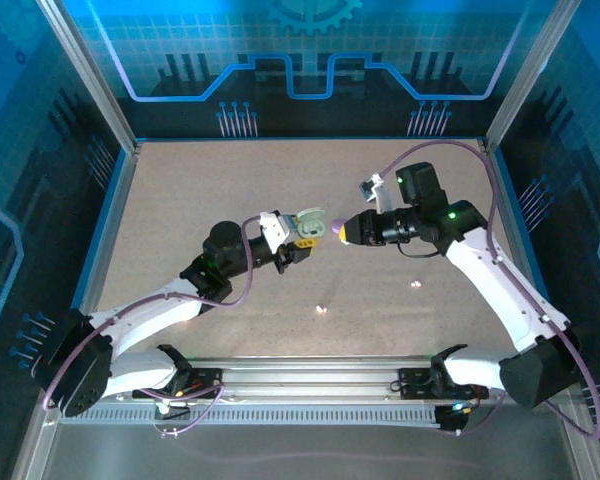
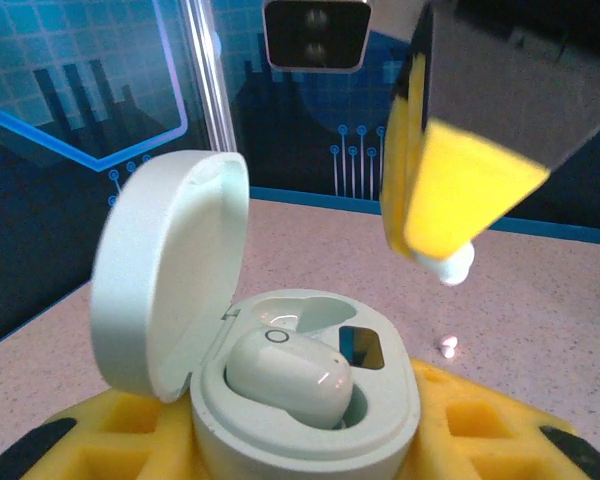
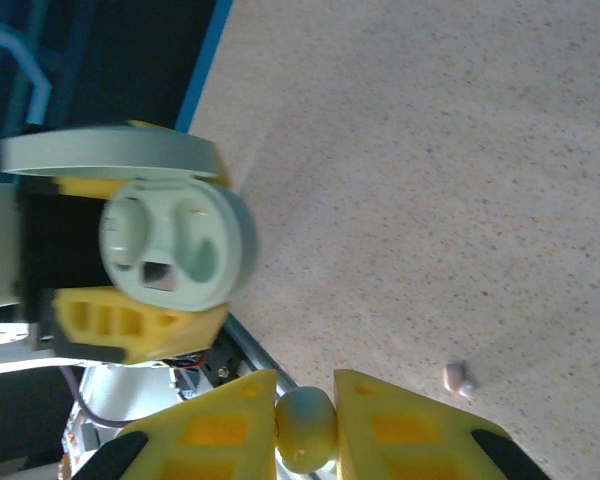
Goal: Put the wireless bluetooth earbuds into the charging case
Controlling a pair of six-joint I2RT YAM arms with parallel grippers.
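The left gripper (image 1: 302,240) is clenched on the charging case (image 2: 310,420). Its yellow fingers (image 2: 470,430) press the case's base from 2 sides and hold it clear of the table (image 1: 200,180). The case is open, and its lid (image 2: 165,270) is swung back on the hinge and stands upright along 1 edge of the case. Inside the case there are 2 wells. The seated earbud (image 2: 285,375), glossy and pale whitish-green, lies in the well nearer the left gripper's palm. The other well (image 2: 355,345) is bare, and a small dark square window sits between the wells on the side away from the lid. The right gripper (image 3: 305,415) is just beside the case on the side away from the lid, close to it but not touching. It is closed on the second earbud (image 3: 305,432), which is pinched between its 2 yellow fingertips (image 3: 400,420). In the left wrist view, the rounded pale end of this earbud pokes out below a yellow fingertip, above the case and off to the side of the bare well, apart from the rim. In the right wrist view, the case's open face is turned toward that camera, with the lid edge-on beside it. On the table, nearer the arm bases than the case, lie 2 small pale bits. 1 bit (image 1: 322,310) is almost straight below the case in the top view. The other bit (image 1: 416,285) lies farther toward the right arm. Both are too small to tell what they are.
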